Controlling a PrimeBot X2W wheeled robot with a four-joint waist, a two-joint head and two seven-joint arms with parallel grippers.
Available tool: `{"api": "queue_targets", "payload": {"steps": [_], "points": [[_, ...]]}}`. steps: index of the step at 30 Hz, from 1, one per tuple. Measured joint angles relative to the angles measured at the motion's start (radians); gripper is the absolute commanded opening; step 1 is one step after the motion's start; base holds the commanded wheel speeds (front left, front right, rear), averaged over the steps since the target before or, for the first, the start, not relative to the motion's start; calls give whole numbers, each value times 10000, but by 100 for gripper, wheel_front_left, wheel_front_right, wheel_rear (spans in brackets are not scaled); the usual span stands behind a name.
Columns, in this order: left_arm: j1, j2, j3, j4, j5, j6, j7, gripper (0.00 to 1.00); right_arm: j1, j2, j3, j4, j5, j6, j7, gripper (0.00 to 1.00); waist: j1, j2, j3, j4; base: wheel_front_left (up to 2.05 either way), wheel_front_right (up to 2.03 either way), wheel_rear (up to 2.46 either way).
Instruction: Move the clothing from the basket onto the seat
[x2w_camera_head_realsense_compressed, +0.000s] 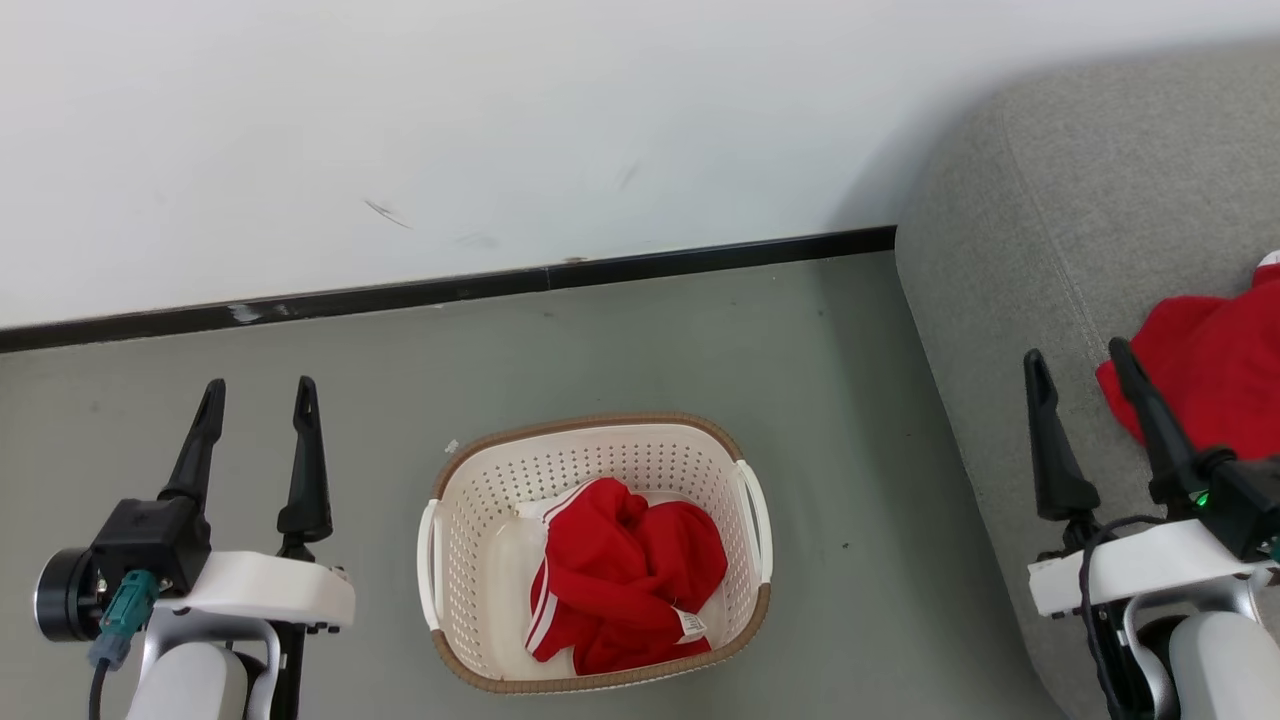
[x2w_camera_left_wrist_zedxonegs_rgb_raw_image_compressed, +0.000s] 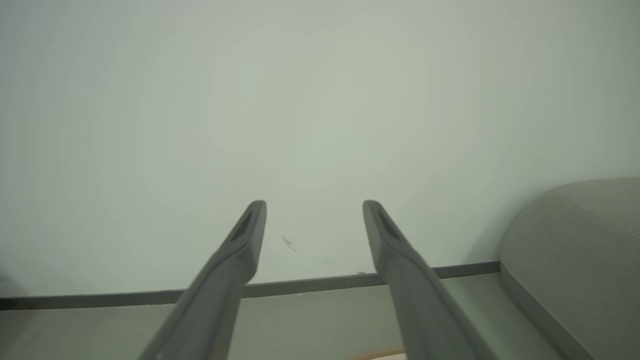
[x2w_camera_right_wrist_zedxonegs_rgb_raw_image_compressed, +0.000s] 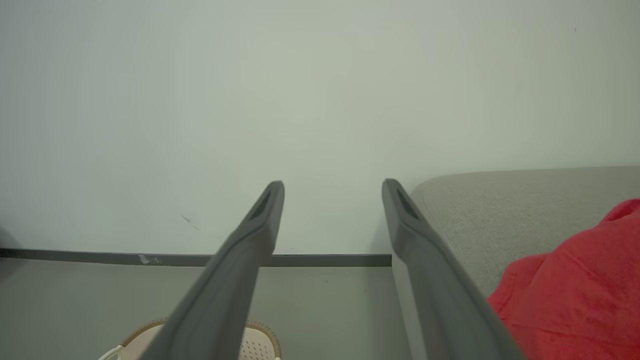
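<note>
A cream basket (x2w_camera_head_realsense_compressed: 470, 520) with a brown rim stands on the grey floor in the middle of the head view. Crumpled red clothing (x2w_camera_head_realsense_compressed: 625, 575) with white stripes and a small tag lies inside it. A second piece of red clothing (x2w_camera_head_realsense_compressed: 1215, 365) lies on the grey seat (x2w_camera_head_realsense_compressed: 1050, 210) at the right; it also shows in the right wrist view (x2w_camera_right_wrist_zedxonegs_rgb_raw_image_compressed: 580, 295). My left gripper (x2w_camera_head_realsense_compressed: 260, 385) hangs open left of the basket, holding nothing. My right gripper (x2w_camera_head_realsense_compressed: 1078, 352) is open over the seat's edge, just left of the red clothing there. Both grippers point toward the wall (x2w_camera_left_wrist_zedxonegs_rgb_raw_image_compressed: 314, 202), (x2w_camera_right_wrist_zedxonegs_rgb_raw_image_compressed: 333, 182).
A white wall (x2w_camera_head_realsense_compressed: 500, 120) with a black baseboard (x2w_camera_head_realsense_compressed: 450, 290) runs behind the basket. The seat's rounded corner (x2w_camera_left_wrist_zedxonegs_rgb_raw_image_compressed: 575, 250) sits close to the wall at the right. Grey floor (x2w_camera_head_realsense_compressed: 850, 400) lies between basket and seat.
</note>
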Motion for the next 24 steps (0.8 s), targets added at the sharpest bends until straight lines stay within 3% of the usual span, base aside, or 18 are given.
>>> {"api": "queue_targets", "payload": {"steps": [24], "points": [[1431,-268,171,-4,-79,6,0,100,862,6,719,430,280,0,167,100,0,0,-1021,575,0,0,0]]}}
